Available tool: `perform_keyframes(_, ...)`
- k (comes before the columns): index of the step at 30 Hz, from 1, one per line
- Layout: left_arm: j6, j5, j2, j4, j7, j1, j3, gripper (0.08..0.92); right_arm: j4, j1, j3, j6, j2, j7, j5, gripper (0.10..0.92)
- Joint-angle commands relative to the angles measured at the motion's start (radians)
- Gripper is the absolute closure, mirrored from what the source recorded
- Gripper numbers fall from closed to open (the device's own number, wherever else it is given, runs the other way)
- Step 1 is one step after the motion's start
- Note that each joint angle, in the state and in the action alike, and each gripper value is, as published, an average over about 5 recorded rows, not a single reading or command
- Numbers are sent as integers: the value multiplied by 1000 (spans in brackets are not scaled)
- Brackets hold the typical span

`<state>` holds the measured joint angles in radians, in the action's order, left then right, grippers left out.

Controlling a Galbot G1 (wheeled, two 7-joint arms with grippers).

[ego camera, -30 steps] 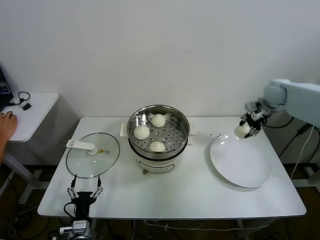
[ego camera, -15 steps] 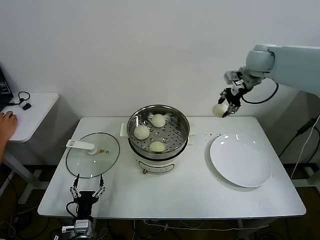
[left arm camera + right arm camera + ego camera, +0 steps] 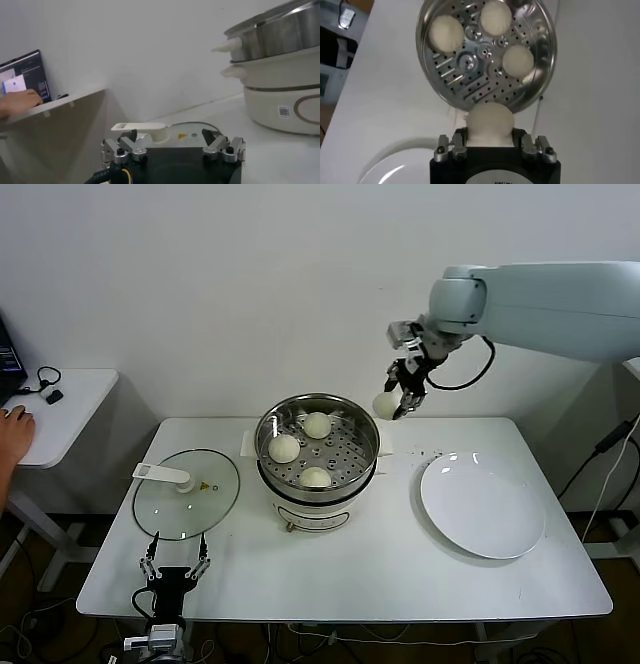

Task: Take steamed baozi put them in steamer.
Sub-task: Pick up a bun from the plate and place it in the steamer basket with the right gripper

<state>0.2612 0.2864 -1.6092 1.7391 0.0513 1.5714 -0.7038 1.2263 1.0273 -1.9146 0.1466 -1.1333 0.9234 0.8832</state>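
The steel steamer (image 3: 270, 431) stands mid-table with three off-white baozi (image 3: 317, 425) on its perforated tray. My right gripper (image 3: 397, 402) is shut on a fourth baozi (image 3: 385, 406), held in the air just beyond the steamer's right rim. In the right wrist view this baozi (image 3: 489, 123) sits between the fingers (image 3: 458, 138), with the steamer tray (image 3: 465, 80) and its three baozi (image 3: 495, 17) below. My left gripper (image 3: 172, 570) is open and empty at the table's front left edge, and the left wrist view shows it (image 3: 173, 145) near the lid.
A glass lid (image 3: 186, 493) with a white handle lies left of the steamer. A round white plate (image 3: 482, 506) lies bare at the right. A side table (image 3: 55, 409) with a person's hand stands at far left. The wall is close behind.
My right gripper has carried the baozi from the plate's far edge up and leftward, to beside the steamer's right rim. The left arm has stayed still.
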Motion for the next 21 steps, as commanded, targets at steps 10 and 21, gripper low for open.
perform_keyframes(10, 4, -9, -49, -11, 0, -3, -13, 177, -72, -189, 87, 61, -116, -57, 6, 431)
perform_keyframes(21, 13, -2, -49, -23, 2, -9, -18, 177, -95, -248, 99, 63, -114, -75, -38, 432)
